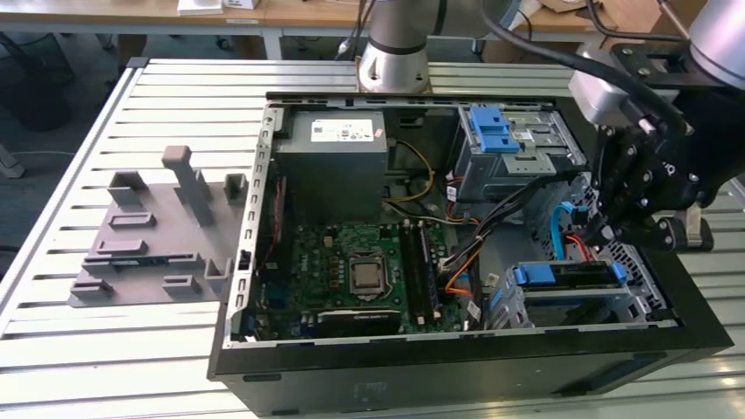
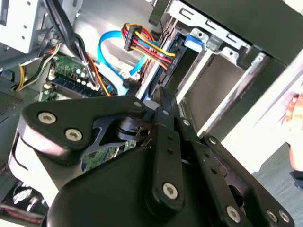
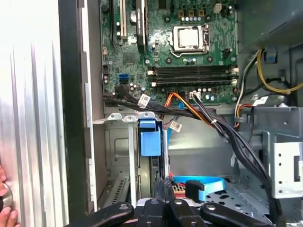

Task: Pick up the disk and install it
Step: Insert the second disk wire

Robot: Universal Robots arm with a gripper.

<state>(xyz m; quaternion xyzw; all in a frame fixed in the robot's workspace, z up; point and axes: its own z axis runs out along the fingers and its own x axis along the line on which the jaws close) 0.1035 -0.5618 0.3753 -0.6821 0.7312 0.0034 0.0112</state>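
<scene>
Exterior view: gripper [image 1: 608, 234], fingers closed together, just above the seated disk [image 1: 570, 275].

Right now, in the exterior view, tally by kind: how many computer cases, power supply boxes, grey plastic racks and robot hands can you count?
Computer case: 1
Power supply box: 1
Grey plastic rack: 1
Robot hand: 1
Total: 4

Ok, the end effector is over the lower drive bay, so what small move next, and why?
Probably a short, slow descent. In the exterior view the end effector hangs just above the disk, which sits in the bay with its blue bracket showing. A blue cable runs close beside, so keep the move small. Whether the disk is fully seated, I cannot tell.
</scene>
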